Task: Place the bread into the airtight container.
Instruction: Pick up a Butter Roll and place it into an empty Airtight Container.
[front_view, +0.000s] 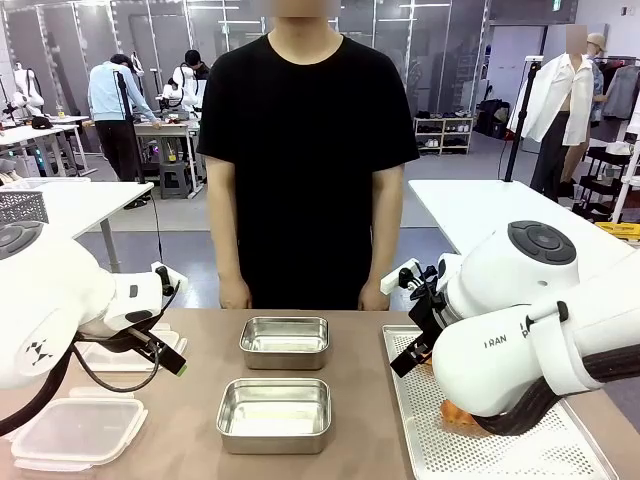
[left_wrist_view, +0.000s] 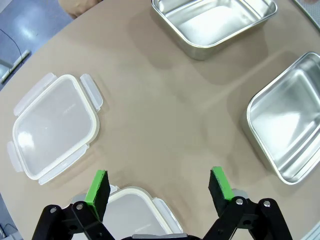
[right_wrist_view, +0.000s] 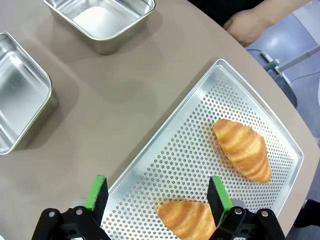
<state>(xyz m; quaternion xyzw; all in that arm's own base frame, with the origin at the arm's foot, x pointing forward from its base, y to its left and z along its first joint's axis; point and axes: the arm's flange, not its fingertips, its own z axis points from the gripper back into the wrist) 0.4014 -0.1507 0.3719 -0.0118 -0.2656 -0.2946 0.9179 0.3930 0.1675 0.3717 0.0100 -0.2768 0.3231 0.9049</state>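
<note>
A: Where is the bread found?

B: Two croissants are seen on the perforated tray (right_wrist_view: 200, 115) at the robot's right. The nearer croissant (right_wrist_view: 189, 220) lies just below the right gripper (right_wrist_view: 157, 185), close to one finger. The other croissant (right_wrist_view: 243, 150) lies farther along the tray.

A: Is anything gripped?

B: Nothing is held. The right gripper's fingers are spread wide above the tray. The left gripper (left_wrist_view: 159, 175) is likewise spread and empty, hung over one lid (left_wrist_view: 132, 215) with a second lid (left_wrist_view: 52, 125) beside it.

A: Where is the bread meant to go?

B: Two steel containers are set mid-table, the near container (front_view: 275, 413) and the far container (front_view: 285, 342). Both are uncovered and empty. Which one is meant cannot be told.

A: What could go wrong from here?

B: The nearer croissant is off-centre between the fingers. If the approach is not corrected, it could be shoved aside or pinched at one end only. It is judged soft and flaky, so it could be crushed or torn by too hard a squeeze. If it is gripped too lightly, it could be dropped on the table during the carry. A finger could also be jammed against the tray if it is lowered too far.
</note>
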